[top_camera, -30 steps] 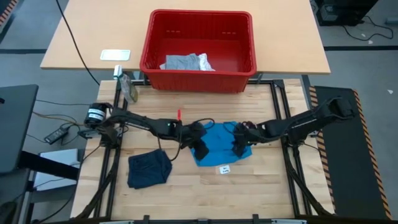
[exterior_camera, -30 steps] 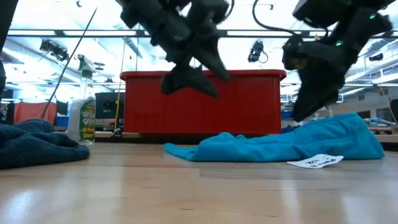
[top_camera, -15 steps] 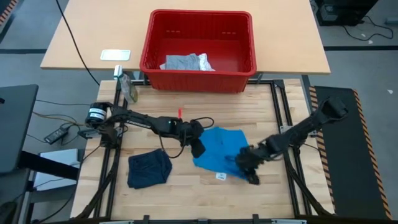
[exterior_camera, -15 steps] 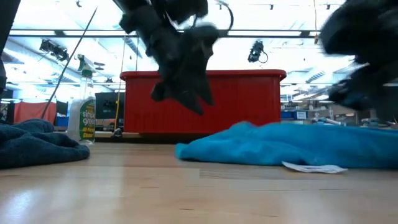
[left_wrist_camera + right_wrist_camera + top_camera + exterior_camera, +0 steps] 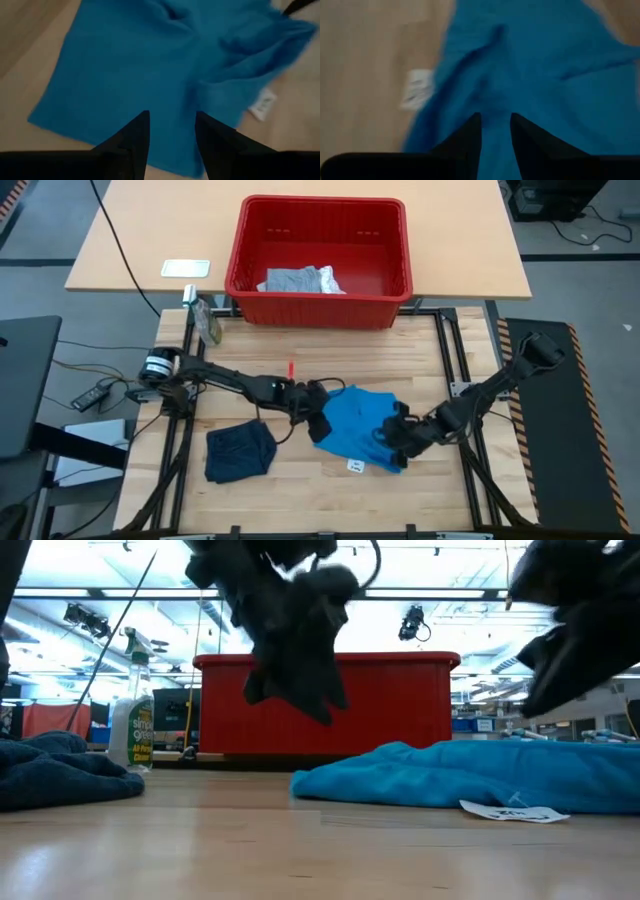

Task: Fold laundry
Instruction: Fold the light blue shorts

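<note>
Here's the bright blue soft cloth garment (image 5: 358, 426) lying crumpled at the centre of the pale wooden slatted counter (image 5: 300, 490), with a small white tag (image 5: 356, 468) sticking out at its 6 o'clock edge; there is print on that tag, but it cannot be read. The left gripper (image 5: 322, 423) sits at the garment's 9 o'clock edge, and in the left wrist view its two dark fingers (image 5: 131, 141) are spread, hanging over the blue cloth with nothing pinched between them. The right gripper (image 5: 400, 436) is at the garment's 4 o'clock side, and in the right wrist view its fingers (image 5: 465, 136) stand a narrow gap apart above the cloth; whether they hold a fold, I cannot tell. Out at 8 o'clock from the blue piece, well apart, a dark navy cloth garment (image 5: 240, 452) lies in a rumpled heap. At 12 o'clock stands the red plastic ribbed basket (image 5: 318, 302), with a light grey garment (image 5: 298, 280) and a bit of white cloth (image 5: 329, 279) bunched inside. Beside the basket at its 8 o'clock corner is a spray bottle with a green label (image 5: 132, 727), its wording reading partly "Simple Green". A small pale flat card (image 5: 185, 268) rests on the tan tabletop at 10 o'clock.
</note>
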Tool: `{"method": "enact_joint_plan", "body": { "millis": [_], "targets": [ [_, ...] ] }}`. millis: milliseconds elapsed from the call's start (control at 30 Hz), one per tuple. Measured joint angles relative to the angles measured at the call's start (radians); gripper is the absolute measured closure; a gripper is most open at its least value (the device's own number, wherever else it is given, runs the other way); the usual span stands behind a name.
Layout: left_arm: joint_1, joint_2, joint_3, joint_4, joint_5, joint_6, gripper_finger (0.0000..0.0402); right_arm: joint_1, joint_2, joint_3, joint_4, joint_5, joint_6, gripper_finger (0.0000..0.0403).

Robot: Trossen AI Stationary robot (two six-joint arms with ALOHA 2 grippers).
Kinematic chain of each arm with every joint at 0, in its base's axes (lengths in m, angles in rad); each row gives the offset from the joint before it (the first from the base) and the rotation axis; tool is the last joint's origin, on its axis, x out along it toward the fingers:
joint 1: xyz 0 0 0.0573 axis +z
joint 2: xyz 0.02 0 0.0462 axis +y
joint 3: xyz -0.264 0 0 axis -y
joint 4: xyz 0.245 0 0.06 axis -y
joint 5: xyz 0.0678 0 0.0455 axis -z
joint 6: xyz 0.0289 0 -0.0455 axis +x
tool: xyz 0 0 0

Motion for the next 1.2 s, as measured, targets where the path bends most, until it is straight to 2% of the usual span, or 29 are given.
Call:
{"method": "enact_joint_plan", "body": {
  "millis": [167, 267, 433, 533, 667, 733, 900, 1000, 1100, 1200],
  "targets": [
    [0.009, 0.098, -0.002, 0.06, -0.013, 0.003, 0.0246, -0.07, 0.027, -0.001, 0.012, -0.029, -0.029, 0.0291],
    [0.009, 0.141, -0.002, 0.153, -0.013, 0.002, 0.0246, -0.087, 0.055, 0.0, 0.025, -0.05, -0.035, 0.0291],
    [-0.008, 0.16, 0.001, 0.334, 0.085, -0.002, 0.0246, -0.088, 0.106, 0.0, 0.037, -0.12, -0.053, 0.0291],
    [-0.033, 0.15, 0.0, 0.419, 0.205, 0.012, 0.0246, -0.081, 0.129, 0.0, 0.039, -0.176, -0.054, 0.0291],
    [-0.067, 0.15, 0.0, 0.53, 0.455, 0.034, 0.0246, -0.065, 0.146, 0.0, 0.044, -0.188, -0.076, 0.0291],
    [-0.083, 0.146, 0.0, 0.544, 0.51, 0.027, 0.0246, -0.061, 0.153, 0.0, 0.056, -0.188, -0.091, 0.0291],
    [-0.107, 0.142, 0.0, 0.554, 0.495, -0.045, 0.0246, -0.061, 0.164, 0.0, 0.1, -0.189, -0.1, 0.0291],
    [-0.107, 0.141, 0.0, 0.517, 0.398, -0.098, 0.0246, -0.061, 0.164, 0.0, 0.074, -0.191, -0.031, 0.0293],
    [-0.098, 0.141, -0.001, 0.484, 0.3, -0.141, 0.0246, -0.07, 0.164, 0.0, -0.042, -0.194, 0.071, 0.0296],
    [-0.079, 0.14, 0.0, 0.438, 0.21, -0.166, 0.0246, -0.089, 0.161, 0.002, -0.186, -0.128, 0.112, 0.03]
  ]
}}
